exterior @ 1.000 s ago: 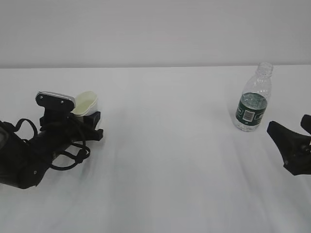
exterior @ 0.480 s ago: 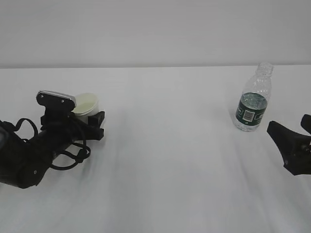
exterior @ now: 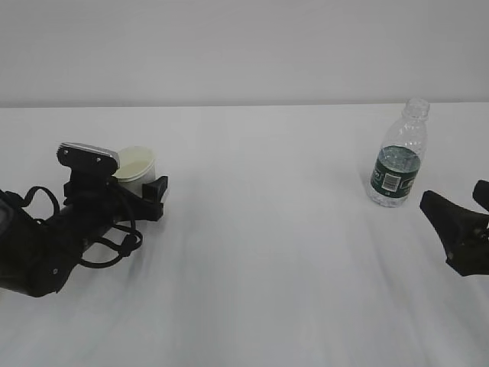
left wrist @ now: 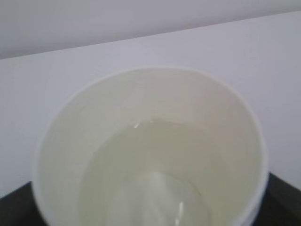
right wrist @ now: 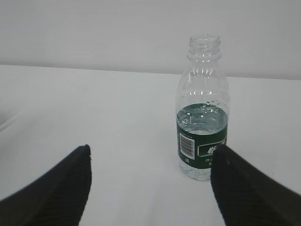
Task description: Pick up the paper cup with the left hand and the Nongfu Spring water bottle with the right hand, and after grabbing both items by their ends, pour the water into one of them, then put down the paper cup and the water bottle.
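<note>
Left fingers (exterior: 157, 197) apart beside upright paper cup (exterior: 135, 170); right fingers (right wrist: 150, 181) wide, empty, bottle (right wrist: 202, 108) beyond.

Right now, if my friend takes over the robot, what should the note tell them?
Left hand: fingers spread on either side of the paper cup, which stands upright on the table; whether they touch it cannot be told.
Right hand: open, holding nothing, just short of the Nongfu Spring water bottle.
Cup: water inside.
Bottle: upright at the far right, no cap, water up to about the top of its label.
Done: water is in the cup, and both things are set down.
Left: pull the left hand clear of the cup; the right is already clear.
</note>
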Tool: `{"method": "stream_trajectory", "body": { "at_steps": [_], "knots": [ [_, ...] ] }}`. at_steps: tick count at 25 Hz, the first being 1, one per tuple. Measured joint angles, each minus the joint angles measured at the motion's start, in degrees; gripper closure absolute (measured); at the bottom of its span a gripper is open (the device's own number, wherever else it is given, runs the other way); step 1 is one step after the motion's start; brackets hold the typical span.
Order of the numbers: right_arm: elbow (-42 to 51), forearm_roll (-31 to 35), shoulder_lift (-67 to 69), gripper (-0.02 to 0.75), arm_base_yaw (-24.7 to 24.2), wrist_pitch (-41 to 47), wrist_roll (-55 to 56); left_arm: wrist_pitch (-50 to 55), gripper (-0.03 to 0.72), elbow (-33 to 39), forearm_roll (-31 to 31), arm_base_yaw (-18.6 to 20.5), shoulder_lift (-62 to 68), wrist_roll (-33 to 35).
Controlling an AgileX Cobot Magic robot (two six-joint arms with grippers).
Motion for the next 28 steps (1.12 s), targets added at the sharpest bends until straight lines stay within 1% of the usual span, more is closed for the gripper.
{"method": "stream_trajectory", "body": {
  "at_steps": [3, 10, 18, 23, 28],
  "knots": [
    [0.0, 0.0, 0.0, 0.146, 0.0, 0.0, 0.0, 0.0, 0.001, 0.2, 0.0, 0.0, 0.0, 0.0],
    [0.0, 0.0, 0.0, 0.146, 0.0, 0.0, 0.0, -0.1, -0.001, 2.1, 0.0, 0.0, -0.8, 0.0],
    [0.0, 0.0, 0.0, 0.146, 0.0, 0.0, 0.2, -0.3, 0.0, 6.8, -0.7, 0.0, -3.0, 0.0],
    [0.0, 0.0, 0.0, 0.146, 0.0, 0.0, 2.9, -0.3, 0.003, 10.3, -0.9, 0.0, -4.2, 0.0],
    [0.0, -1.7, 0.0, 0.146, 0.0, 0.0, 4.0, -0.3, 0.009, 13.9, -1.0, 0.0, -7.5, 0.1]
  ]
}}
